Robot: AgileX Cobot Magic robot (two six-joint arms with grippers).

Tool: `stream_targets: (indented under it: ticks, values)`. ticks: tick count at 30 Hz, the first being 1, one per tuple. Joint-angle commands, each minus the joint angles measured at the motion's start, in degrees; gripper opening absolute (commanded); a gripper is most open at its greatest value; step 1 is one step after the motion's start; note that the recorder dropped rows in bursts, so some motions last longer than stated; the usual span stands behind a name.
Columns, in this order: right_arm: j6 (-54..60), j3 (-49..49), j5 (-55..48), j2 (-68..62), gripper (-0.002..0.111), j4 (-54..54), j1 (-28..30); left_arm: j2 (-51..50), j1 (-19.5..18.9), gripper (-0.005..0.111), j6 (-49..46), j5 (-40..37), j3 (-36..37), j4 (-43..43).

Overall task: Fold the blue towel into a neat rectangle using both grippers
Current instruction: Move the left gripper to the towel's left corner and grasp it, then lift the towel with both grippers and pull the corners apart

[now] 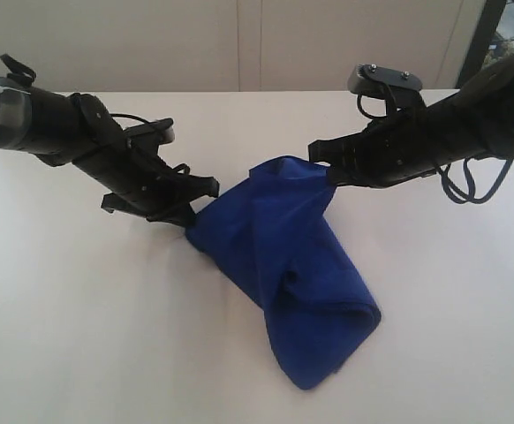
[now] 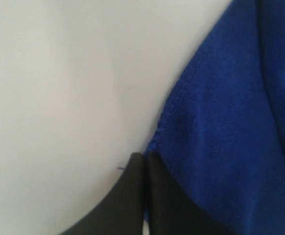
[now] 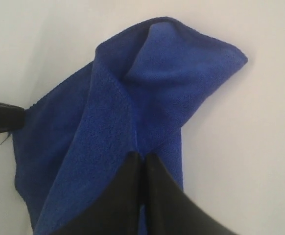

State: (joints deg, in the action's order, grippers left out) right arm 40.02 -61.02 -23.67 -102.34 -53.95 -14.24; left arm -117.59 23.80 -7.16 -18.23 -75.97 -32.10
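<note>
White bench (image 1: 80, 353) fills the view, with the blue towel (image 1: 283, 265) heaped on it in a rumpled diagonal. The towel's long axis runs from its far edge, where both hands are, to a rounded fold at its near end. My left hand (image 1: 189, 223) is pressed together on the hem at the towel's far-left corner, low down. My right hand (image 1: 326, 170) pinches the far-right corner, lifted higher. Both sit equally near that edge, so I judge the next move is drawing them apart to stretch it flat.
</note>
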Motion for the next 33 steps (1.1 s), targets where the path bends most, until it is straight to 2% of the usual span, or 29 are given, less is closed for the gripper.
stream_targets:
  ticks: [1,5,8,15,22,31,33]
  values:
    - [0.1,-0.2,1.5,1.9,0.000,0.1,0.0,4.2,-0.9,0.000,-3.8,-5.4,0.6,5.2]
    - [0.1,-0.2,1.2,5.6,0.000,0.8,0.0,10.4,-3.5,0.000,-5.9,-9.9,0.6,9.4]
    - [-0.2,-0.2,-0.2,9.1,0.000,5.3,0.0,15.7,-5.9,0.000,-9.7,-14.0,0.6,10.3]
    - [-10.4,-0.2,-9.2,17.5,0.000,22.8,0.0,26.6,-9.6,0.000,-16.0,-23.6,0.6,13.2]
    - [-20.0,-0.2,-20.8,26.1,0.000,37.1,0.0,36.7,-10.0,0.000,-15.6,-33.2,0.6,18.7]
    - [-25.3,-0.2,-34.3,41.8,0.000,42.8,0.0,49.1,-10.0,0.000,-8.4,-51.0,0.6,26.5]
    - [-25.5,-0.2,-38.0,46.3,0.000,43.0,0.0,52.9,-10.0,0.000,-7.7,-51.7,0.6,26.6]
